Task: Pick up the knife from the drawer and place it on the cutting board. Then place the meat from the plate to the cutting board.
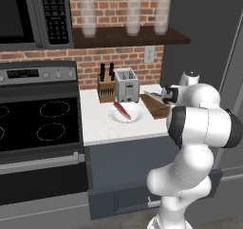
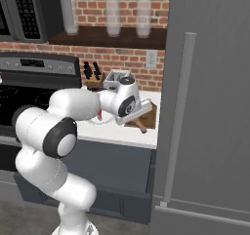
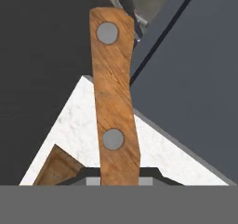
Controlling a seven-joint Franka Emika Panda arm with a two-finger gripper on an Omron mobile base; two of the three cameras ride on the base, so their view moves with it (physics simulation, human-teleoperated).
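From the left base view we count one plate (image 1: 126, 114) carrying one strip of meat (image 1: 122, 109), with one cutting board (image 1: 155, 104) at its three o'clock and several black handles in the knife block (image 1: 106, 87) at eleven. In the right base view the gripper (image 2: 138, 113) hangs over the board's near corner. The hand view shows the fingers pinching one knife (image 3: 114, 97), handle running toward twelve, over the counter (image 3: 83, 121) edge. We judge it stiff, light, smooth-wooded; the handle middle seems the safest hold.
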